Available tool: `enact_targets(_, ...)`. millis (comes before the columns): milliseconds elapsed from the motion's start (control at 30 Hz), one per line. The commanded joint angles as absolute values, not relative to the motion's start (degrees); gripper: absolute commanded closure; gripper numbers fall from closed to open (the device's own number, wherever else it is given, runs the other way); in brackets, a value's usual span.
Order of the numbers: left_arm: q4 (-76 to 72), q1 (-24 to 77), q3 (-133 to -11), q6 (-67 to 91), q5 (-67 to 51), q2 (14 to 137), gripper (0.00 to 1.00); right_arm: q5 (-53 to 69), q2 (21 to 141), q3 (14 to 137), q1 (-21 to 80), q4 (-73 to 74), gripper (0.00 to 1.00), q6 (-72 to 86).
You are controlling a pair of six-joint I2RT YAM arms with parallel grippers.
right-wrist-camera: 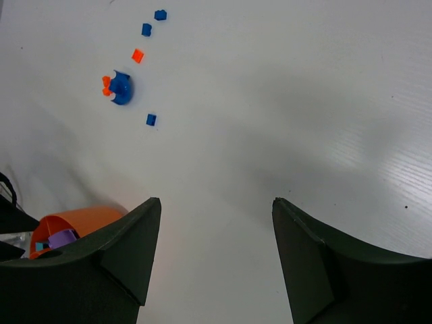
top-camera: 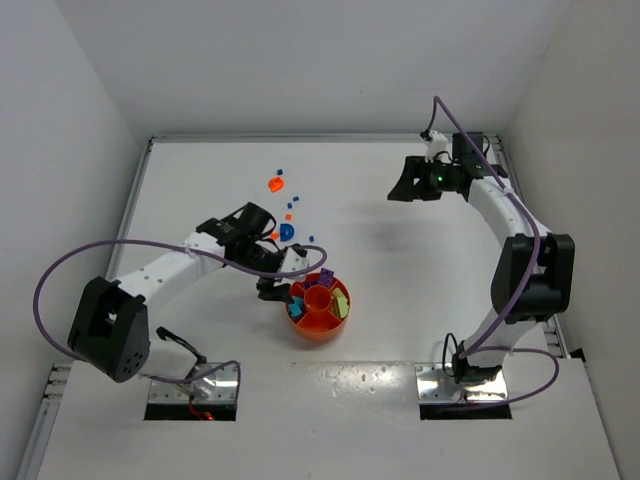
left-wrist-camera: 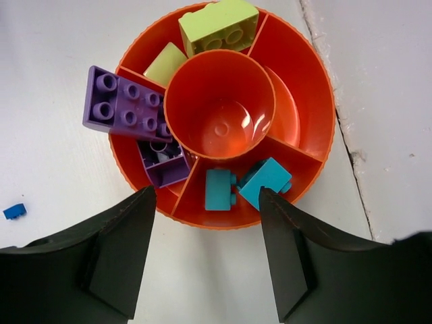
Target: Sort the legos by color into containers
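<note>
From above, the orange tray (top-camera: pixel 318 339) sits mid-table, nearer the near edge. Some colour shows in its wedges, while loose blue and orange bricks (top-camera: pixel 287 231) lie scattered on the table (top-camera: pixel 420 290) toward the far edge, left of centre, so I judge the sort partly done. The left gripper (top-camera: pixel 275 290) is at the tray's left side and the right gripper (top-camera: pixel 405 186) hangs well apart near the far right corner. The left wrist view shows the sorting. It has purple bricks (left-wrist-camera: pixel 125 104), yellow-green bricks (left-wrist-camera: pixel 219 25) and teal bricks (left-wrist-camera: pixel 219 189), each colour in its own wedge, and the central cup (left-wrist-camera: pixel 219 101) is empty. Its jaws stand apart, holding nothing. The right wrist view shows the scattered pieces best, and its jaws are likewise parted and empty.
</note>
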State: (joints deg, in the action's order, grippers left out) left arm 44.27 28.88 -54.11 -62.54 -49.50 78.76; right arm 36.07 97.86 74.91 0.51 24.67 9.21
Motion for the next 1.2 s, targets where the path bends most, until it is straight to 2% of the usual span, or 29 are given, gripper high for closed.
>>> enact_targets(0,42.6,27.6,-54.9,-63.4,-52.2,77.4,0.31,36.7,95.3,74.9,0.8,24.2,0.33,8.4)
enact_targets(200,35.0,21.1,-58.6,-49.9,-51.2,71.9,0.31,37.4,95.3,74.9,0.8,24.8,0.33,5.9)
enact_targets(333,31.5,18.4,-68.7,-27.5,-39.6,74.2,0.29,35.4,95.3,75.5,0.8,25.5,0.33,4.4)
enact_targets(367,31.5,18.4,-70.9,-22.1,-31.5,77.7,0.29,35.4,95.3,75.5,0.8,26.1,0.33,3.6)
enact_targets(400,31.5,18.4,-73.1,-17.6,-27.8,79.8,0.33,34.6,95.8,76.8,0.8,26.9,0.33,2.6)
enact_targets(467,36.1,18.4,-83.2,-14.9,-23.8,85.3,0.42,32.7,95.8,78.4,0.8,30.6,0.31,-2.5)
enact_targets(500,42.8,18.4,-87.5,-14.9,-21.1,92.0,0.46,31.6,95.8,79.1,0.8,31.5,0.30,-3.9)
enact_targets(533,43.6,17.0,-92.3,-13.1,-21.1,94.7,0.46,29.2,95.8,80.0,0.2,32.2,0.30,-5.3)
enact_targets(633,44.9,14.0,-96.5,-7.6,-23.9,102.7,0.46,23.3,97.7,82.9,0.2,35.3,0.27,-7.7)
enact_targets(667,43.5,11.9,-97.6,-3.9,-23.9,104.1,0.44,21.6,98.6,84.9,0.2,37.2,0.27,-7.7)
enact_targets(700,41.9,11.0,-98.6,-2.6,-25.2,105.6,0.30,18.6,99.5,85.7,0.2,38.0,0.27,-7.7)
enact_targets(800,40.6,8.8,-104.7,0.1,-26.1,112.5,0.08,14.3,101.1,86.9,0.2,38.6,0.27,-6.1)
enact_targets(867,40.6,8.3,-108.7,0.1,-23.3,115.7,0.01,13.7,101.1,86.2,0.2,38.0,0.27,-6.8)
enact_targets(1100,38.1,9.3,-123.0,-1.8,-15.1,126.3,0.03,15.5,99.8,83.1,-0.4,37.4,0.30,-6.2)
enact_targets(1167,37.5,9.9,-124.5,-1.8,-15.8,129.0,0.14,16.0,99.1,81.9,-0.4,37.4,0.30,-6.2)
